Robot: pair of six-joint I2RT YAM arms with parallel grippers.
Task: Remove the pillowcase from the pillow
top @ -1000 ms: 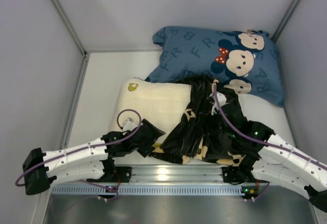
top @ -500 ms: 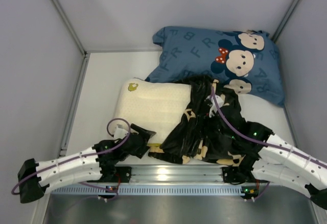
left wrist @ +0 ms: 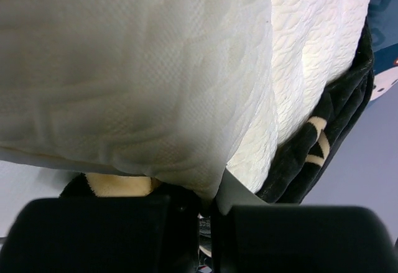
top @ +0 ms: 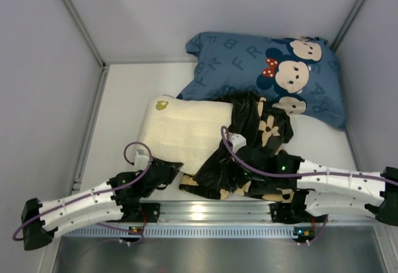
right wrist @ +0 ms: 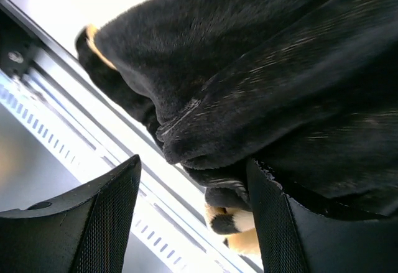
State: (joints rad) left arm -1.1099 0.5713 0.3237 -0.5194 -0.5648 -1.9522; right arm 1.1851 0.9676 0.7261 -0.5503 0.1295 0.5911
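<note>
At the wrist only, pillow [left wrist: 155,86] corner in clamped left end effector [left wrist: 214,209]

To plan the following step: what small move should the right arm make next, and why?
Probably close the right gripper: its open jaws straddle a fold of the pillowcase, while the left gripper already pinches the pillow at its corner.

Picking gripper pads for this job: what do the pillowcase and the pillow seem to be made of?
Pillowcase: apparently plush, velvety black fabric; short nap with faint sheen streaks. Pillow: cream knit-looking cover, matte, finely dimpled with wavy quilting; filling not visible.
</note>
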